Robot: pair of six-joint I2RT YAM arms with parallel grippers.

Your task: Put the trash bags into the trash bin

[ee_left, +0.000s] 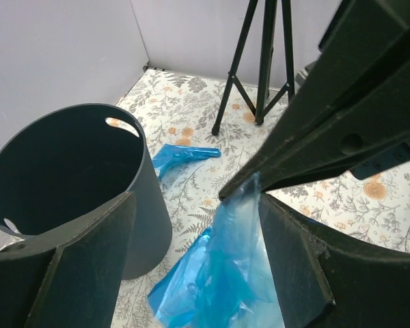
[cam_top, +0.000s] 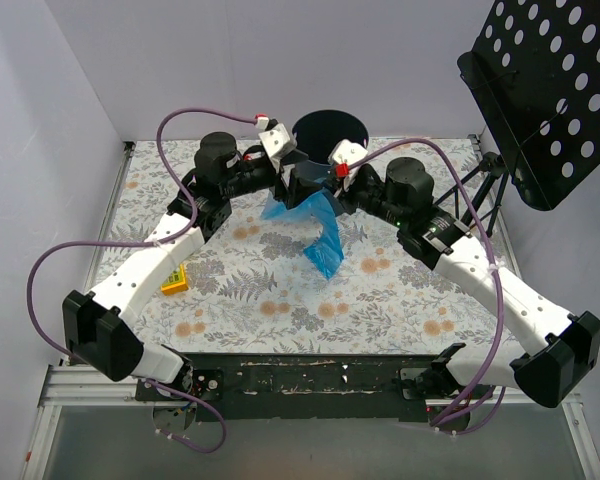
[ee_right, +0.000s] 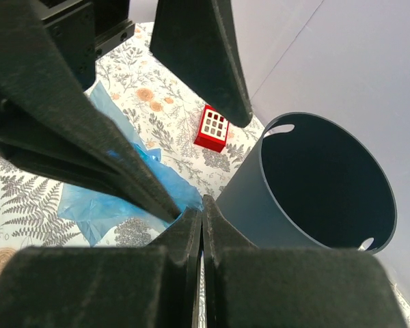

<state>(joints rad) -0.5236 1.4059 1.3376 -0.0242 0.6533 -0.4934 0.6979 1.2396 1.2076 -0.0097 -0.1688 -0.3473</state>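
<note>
A bright-blue trash bag (cam_top: 320,235) hangs in front of the dark round trash bin (cam_top: 330,135) at the back centre. My right gripper (ee_right: 202,201) is shut on the bag's top edge (ee_right: 89,208), just beside the bin wall (ee_right: 260,198). My left gripper (ee_left: 197,205) is open, and the held bag (ee_left: 232,266) hangs between its fingers without being pinched. A second, small folded blue bag (ee_left: 184,154) lies on the table to the right of the bin (ee_left: 68,178). The two grippers meet in the top view, left (cam_top: 298,180) and right (cam_top: 325,188).
A red-and-white keypad-like tile (ee_right: 212,128) lies on the table near the bin. A yellow block (cam_top: 175,278) sits by the left arm. A black perforated music stand (cam_top: 545,90) stands at the right, with its tripod legs (ee_left: 260,68) behind the folded bag.
</note>
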